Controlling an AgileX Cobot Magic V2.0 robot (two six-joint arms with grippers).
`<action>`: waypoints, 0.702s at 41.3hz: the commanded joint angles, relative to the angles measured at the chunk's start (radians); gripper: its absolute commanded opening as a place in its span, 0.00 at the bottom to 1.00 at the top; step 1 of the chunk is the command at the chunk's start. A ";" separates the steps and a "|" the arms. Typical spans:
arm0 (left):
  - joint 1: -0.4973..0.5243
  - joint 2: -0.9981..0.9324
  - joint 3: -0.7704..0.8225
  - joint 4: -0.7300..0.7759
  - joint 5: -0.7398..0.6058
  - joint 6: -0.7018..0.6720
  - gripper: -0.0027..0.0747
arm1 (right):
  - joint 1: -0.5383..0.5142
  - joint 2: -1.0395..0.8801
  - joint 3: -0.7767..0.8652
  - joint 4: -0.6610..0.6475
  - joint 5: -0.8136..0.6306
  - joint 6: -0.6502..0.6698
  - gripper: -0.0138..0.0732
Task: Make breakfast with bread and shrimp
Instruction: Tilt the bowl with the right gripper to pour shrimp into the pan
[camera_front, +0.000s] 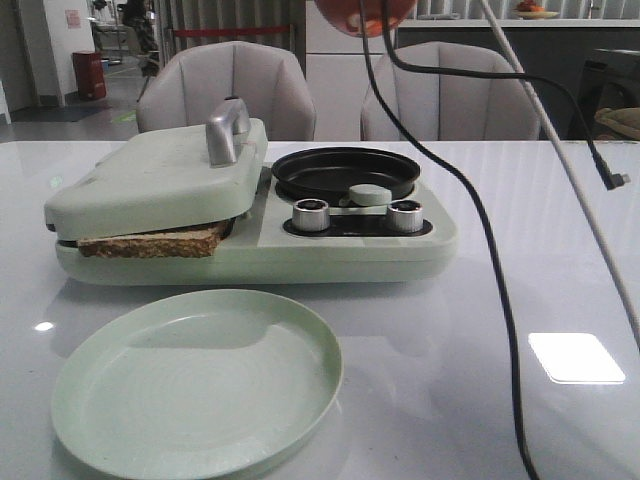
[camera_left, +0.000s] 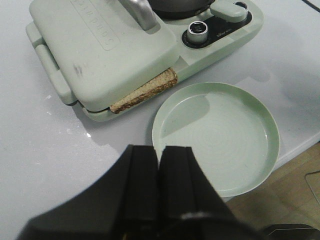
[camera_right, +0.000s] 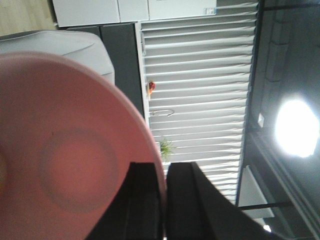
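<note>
A slice of bread (camera_front: 150, 243) with a dark crust sticks out from under the shut lid (camera_front: 160, 175) of the pale green breakfast maker; it also shows in the left wrist view (camera_left: 145, 92). No shrimp are in view. My left gripper (camera_left: 159, 147) is shut and empty, above the table beside the empty green plate (camera_left: 220, 135). My right gripper (camera_right: 164, 165) is shut on the rim of a pink bowl (camera_right: 65, 150), held high and tilted on edge; its underside shows at the top of the front view (camera_front: 362, 15).
The breakfast maker's black round pan (camera_front: 345, 172) looks empty, with two silver knobs (camera_front: 310, 214) in front of it. The green plate (camera_front: 200, 385) lies at the table's front. Black and white cables (camera_front: 490, 250) hang over the right side. Chairs stand behind the table.
</note>
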 joint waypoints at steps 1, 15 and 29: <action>-0.005 0.002 -0.026 0.008 -0.075 -0.009 0.16 | -0.001 -0.070 -0.040 -0.124 0.013 0.001 0.14; -0.005 0.002 -0.026 0.008 -0.075 -0.009 0.16 | 0.000 -0.070 -0.040 -0.149 0.043 0.017 0.14; -0.005 0.002 -0.026 0.008 -0.075 -0.009 0.16 | 0.000 -0.070 -0.040 -0.198 0.064 0.063 0.14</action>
